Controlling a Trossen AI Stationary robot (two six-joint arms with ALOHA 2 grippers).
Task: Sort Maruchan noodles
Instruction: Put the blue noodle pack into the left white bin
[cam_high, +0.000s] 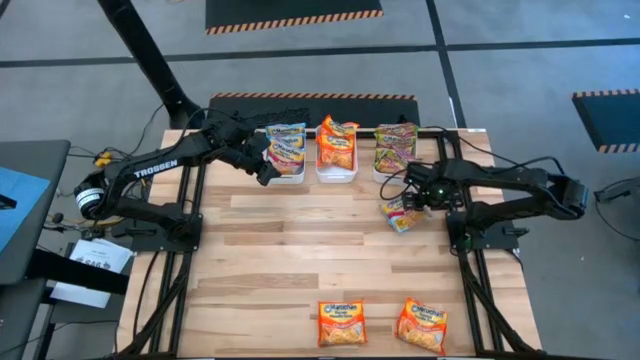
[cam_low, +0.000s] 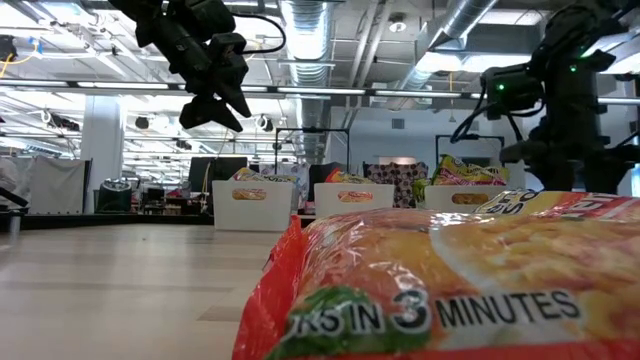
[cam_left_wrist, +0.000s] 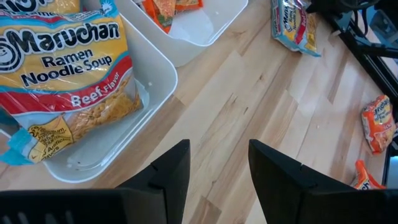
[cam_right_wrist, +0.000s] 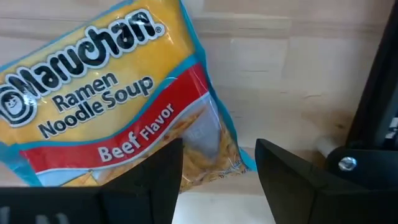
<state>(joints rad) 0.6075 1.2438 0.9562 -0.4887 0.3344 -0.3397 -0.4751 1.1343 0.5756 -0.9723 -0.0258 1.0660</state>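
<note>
beef packet (cam_right_wrist: 112, 99) on table under right end effector (cam_right_wrist: 219, 163), fingers apart, empty.

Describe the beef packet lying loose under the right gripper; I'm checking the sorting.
The glossy yellow plastic Maruchan beef ramen packet with the red band lies flat and tilted on the wooden table, outside the white trays. The open right gripper hovers over its edge; contact is unclear.
</note>
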